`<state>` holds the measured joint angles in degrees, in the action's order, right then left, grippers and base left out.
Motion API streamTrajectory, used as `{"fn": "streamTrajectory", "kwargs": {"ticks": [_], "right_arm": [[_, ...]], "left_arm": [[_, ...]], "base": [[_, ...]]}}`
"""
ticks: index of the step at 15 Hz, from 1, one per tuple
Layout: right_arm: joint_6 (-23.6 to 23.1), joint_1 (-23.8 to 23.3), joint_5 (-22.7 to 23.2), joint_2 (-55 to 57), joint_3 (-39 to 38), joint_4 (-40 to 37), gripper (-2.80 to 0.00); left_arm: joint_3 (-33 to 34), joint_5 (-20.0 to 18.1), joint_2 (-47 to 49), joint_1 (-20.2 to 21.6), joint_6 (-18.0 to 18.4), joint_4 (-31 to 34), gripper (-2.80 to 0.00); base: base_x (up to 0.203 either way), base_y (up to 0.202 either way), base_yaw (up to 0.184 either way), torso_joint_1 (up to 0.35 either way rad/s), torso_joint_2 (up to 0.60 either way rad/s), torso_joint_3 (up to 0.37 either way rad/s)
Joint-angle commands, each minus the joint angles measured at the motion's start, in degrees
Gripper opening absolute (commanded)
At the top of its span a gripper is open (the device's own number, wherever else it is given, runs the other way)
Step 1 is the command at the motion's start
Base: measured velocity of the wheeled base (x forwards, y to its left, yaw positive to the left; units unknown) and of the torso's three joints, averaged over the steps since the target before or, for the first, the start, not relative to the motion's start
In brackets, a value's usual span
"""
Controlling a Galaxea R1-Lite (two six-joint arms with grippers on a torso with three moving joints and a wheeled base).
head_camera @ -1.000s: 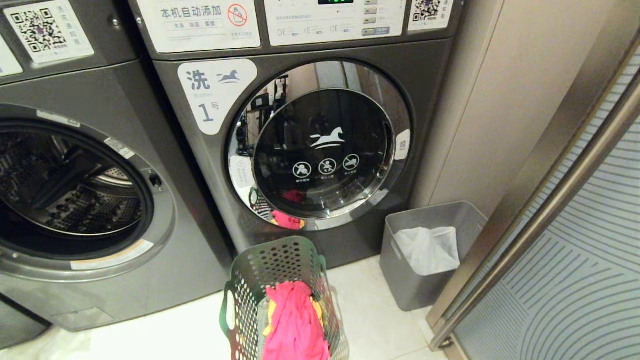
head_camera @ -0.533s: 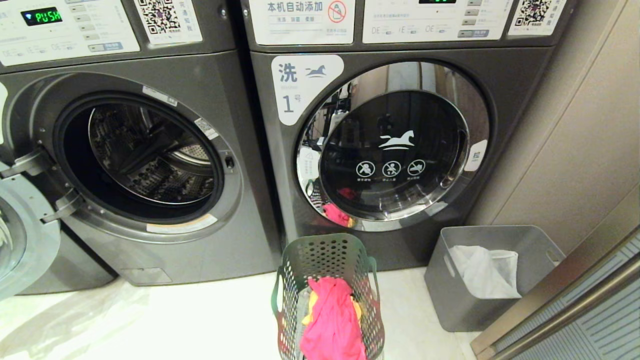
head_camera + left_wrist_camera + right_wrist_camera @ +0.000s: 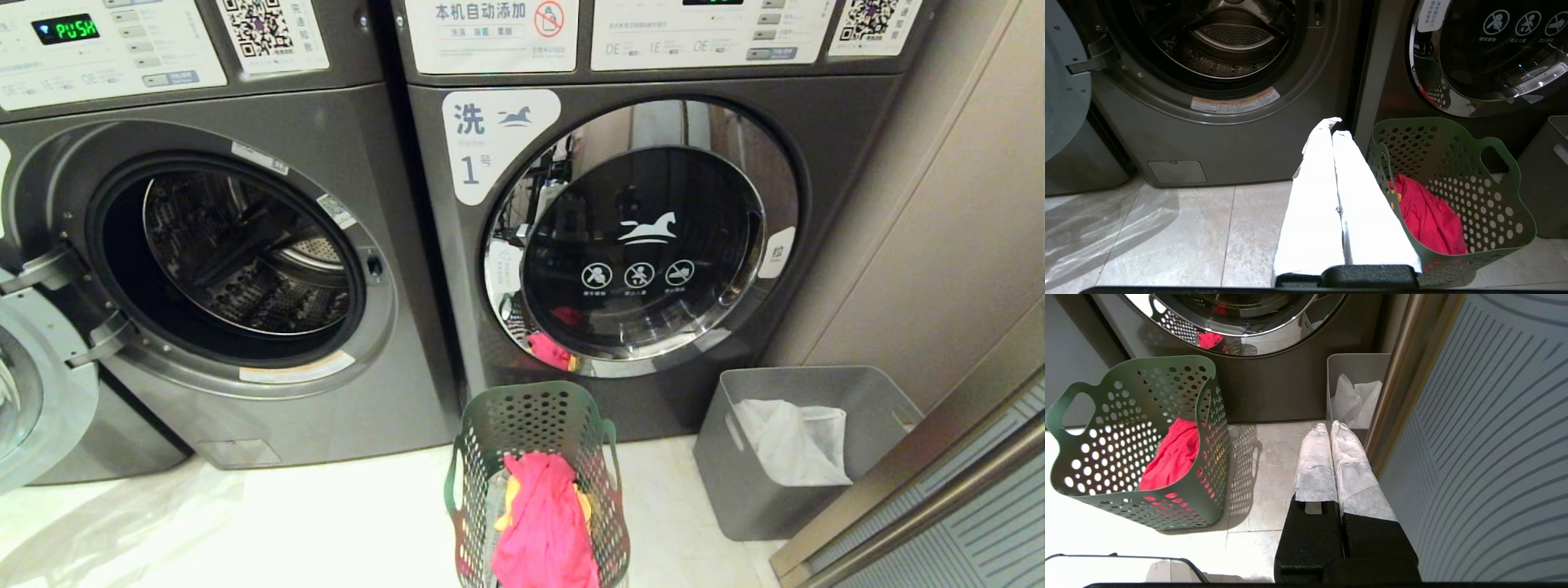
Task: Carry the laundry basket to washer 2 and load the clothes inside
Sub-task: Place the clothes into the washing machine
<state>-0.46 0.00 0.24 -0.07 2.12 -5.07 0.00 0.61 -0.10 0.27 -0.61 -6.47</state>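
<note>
Wrist views: laundry basket (image 3: 1453, 188) between closed left gripper (image 3: 1336, 127) and right gripper (image 3: 1328, 426).

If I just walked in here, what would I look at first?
Probably the bright pink garment heaped in the green basket on the floor, right in front of the shut washer marked 1. Next, the washer to its left, with its door swung wide and the shiny drum showing inside. To the right of the basket stands a grey bin holding a white sheet.
</note>
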Motion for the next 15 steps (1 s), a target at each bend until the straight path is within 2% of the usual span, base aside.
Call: {"fn": "streamTrajectory", "kwargs": {"ticks": [1,15], "right_arm": [[-0.1,0.0,0.0,0.0,0.0,0.0,-2.80],[-0.2,0.0,0.1,0.0,0.0,0.0,-2.80]], "left_arm": [[2.3,0.1,0.1,0.0,-0.2,-0.1,-2.80],[2.3,0.1,0.1,0.0,-0.3,-0.1,-2.80]], "base": [[-0.001,0.119,-0.003,0.005,0.00,0.002],[0.000,0.194,-0.001,0.002,0.00,0.002]]}}
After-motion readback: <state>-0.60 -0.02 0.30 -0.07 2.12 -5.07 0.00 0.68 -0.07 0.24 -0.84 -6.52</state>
